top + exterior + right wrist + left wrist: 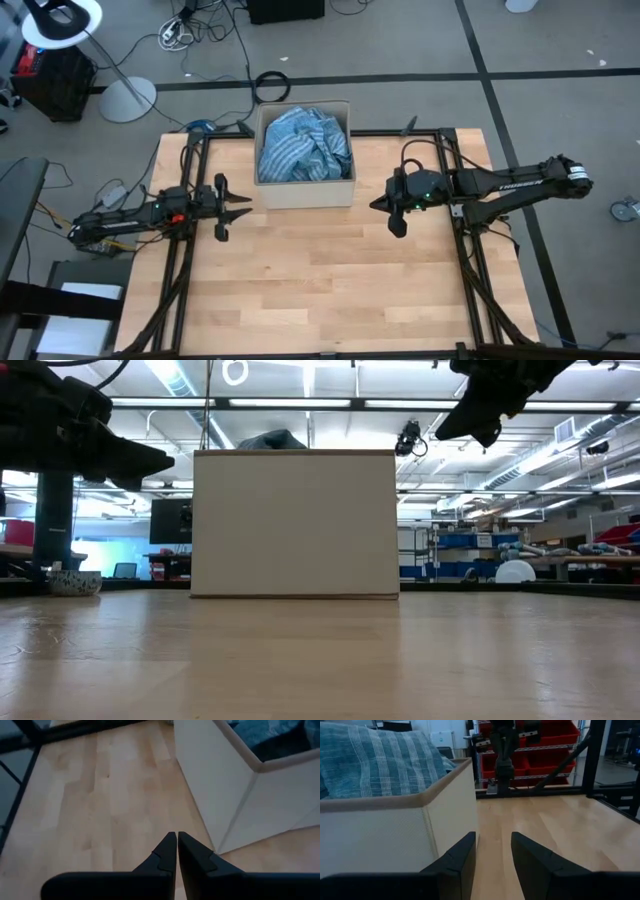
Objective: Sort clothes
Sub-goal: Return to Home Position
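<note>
Blue-white striped shirt (305, 145) lies heaped in the box (305, 192) at one edge of the table (320, 290), between the two arms. In the left wrist view it mounds above the rim, and no other garment shows on the table. Left jaws are released and hold nothing, just beside the box's near left corner; right jaws are pressed together on nothing, near its right side. When you take the arms home, watch the left side: a sideways swing could clip the wall and shove the box, which looks light, and a jolt might tip the piled shirt over the rim.
</note>
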Motion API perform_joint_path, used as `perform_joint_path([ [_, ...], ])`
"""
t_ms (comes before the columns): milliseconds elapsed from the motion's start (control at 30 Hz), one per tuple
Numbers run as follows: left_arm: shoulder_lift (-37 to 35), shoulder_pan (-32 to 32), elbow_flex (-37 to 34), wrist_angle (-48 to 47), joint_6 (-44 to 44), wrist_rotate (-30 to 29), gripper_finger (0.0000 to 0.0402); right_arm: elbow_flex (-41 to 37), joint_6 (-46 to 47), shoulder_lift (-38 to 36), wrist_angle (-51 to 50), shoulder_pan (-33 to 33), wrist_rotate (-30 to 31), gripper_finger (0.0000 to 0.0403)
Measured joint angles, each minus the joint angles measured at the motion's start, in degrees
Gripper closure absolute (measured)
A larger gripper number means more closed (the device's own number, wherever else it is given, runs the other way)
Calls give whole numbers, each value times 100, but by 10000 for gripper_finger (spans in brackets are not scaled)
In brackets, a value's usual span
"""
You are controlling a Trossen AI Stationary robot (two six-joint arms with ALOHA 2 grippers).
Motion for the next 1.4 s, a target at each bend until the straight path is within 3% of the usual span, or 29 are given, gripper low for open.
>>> perform_joint_path([
  [333, 4, -2, 0, 10, -22, 3, 270, -149, 84, -14, 42, -90, -41, 386],
  [433, 4, -2, 0, 13, -24, 5, 270, -710, 91, -183, 550, -311, -224, 383],
  [700, 4, -2, 0, 17, -26, 7, 271, -2479, -27, -1236, 2087, -1502, -1920, 381],
  [833, 3, -2, 0, 19, -26, 8, 270, -3360, 320, -1888, 2891, -1912, -1969, 384],
  [1000, 3, -2, 0, 23, -27, 10, 270, -4496, 749, -2428, 4665, -1648, -1944, 384],
  [1167, 4, -2, 0, 72, -28, 16, 271, -4460, 813, -2492, 4426, -762, -1117, 386],
  [1400, 4, -4, 2, 113, -28, 15, 271, -4491, 848, -2525, 3813, 632, 1282, 384],
])
